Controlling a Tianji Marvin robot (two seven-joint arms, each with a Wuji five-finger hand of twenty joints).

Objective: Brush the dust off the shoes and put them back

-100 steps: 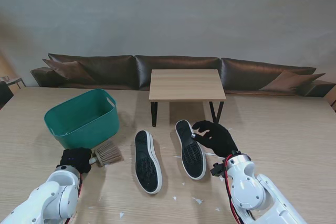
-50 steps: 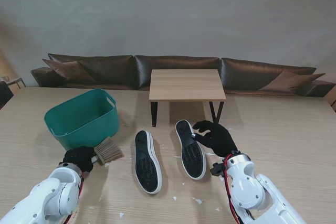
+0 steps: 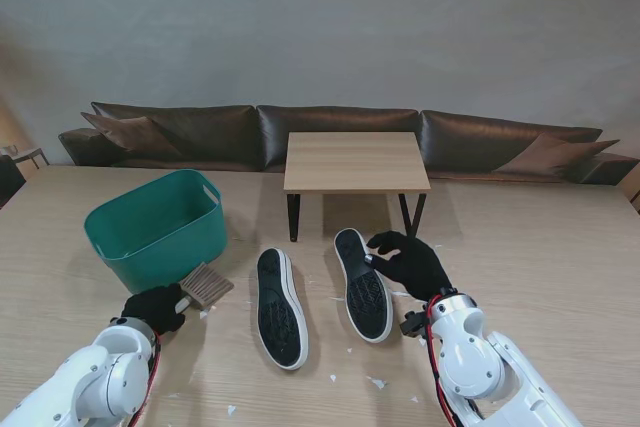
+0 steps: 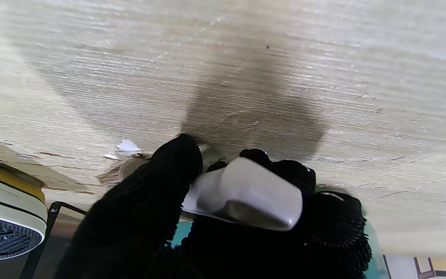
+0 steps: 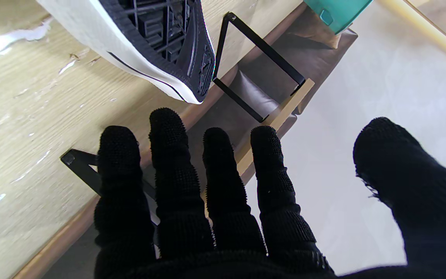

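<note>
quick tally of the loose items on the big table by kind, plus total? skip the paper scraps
Shoes, soles up: 2, left shoe and right shoe
Brush: 1, brush, held by the left hand
Teal basket: 1, basket
Small wooden stand: 1, stand
Total: 5

The gloved left hand (image 4: 215, 217) grips the brush (image 4: 242, 192) by its pale handle at lower centre; wood-grain table (image 4: 323, 77) fills the upper frame.
</note>
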